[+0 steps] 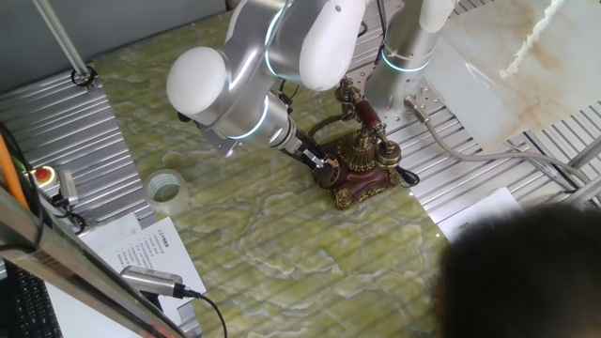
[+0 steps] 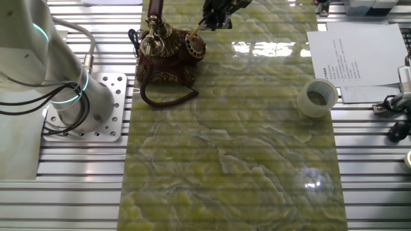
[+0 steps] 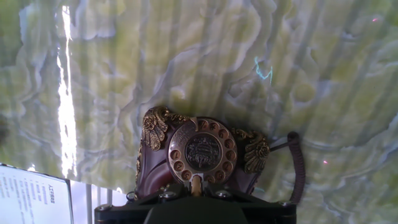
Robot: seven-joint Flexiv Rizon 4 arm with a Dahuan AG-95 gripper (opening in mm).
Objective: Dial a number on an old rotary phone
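Note:
The old rotary phone [image 1: 362, 161] stands on the green marble table: a dark red-brown body with brass trim. It also shows in the other fixed view [image 2: 164, 54] and the hand view [image 3: 155, 168]. Its round dial [image 3: 203, 151] faces my gripper. The red-and-gold handset [image 1: 367, 115] lies in its cradle. My gripper [image 3: 196, 186] is right at the dial's edge, shut on a thin tan stick [image 3: 196, 184] whose tip touches the dial's rim [image 2: 194, 35]. The gripper [image 1: 324, 161] is on the phone's dial side. The dark cord [image 3: 297, 168] curls beside the phone.
A roll of clear tape [image 2: 316, 97] [image 1: 166, 188] stands on the table away from the phone. Printed sheets [image 2: 359, 54] lie off the marble's edge. The arm's base [image 2: 96, 102] is bolted beside the phone, behind it. Ribbed metal surrounds the marble top.

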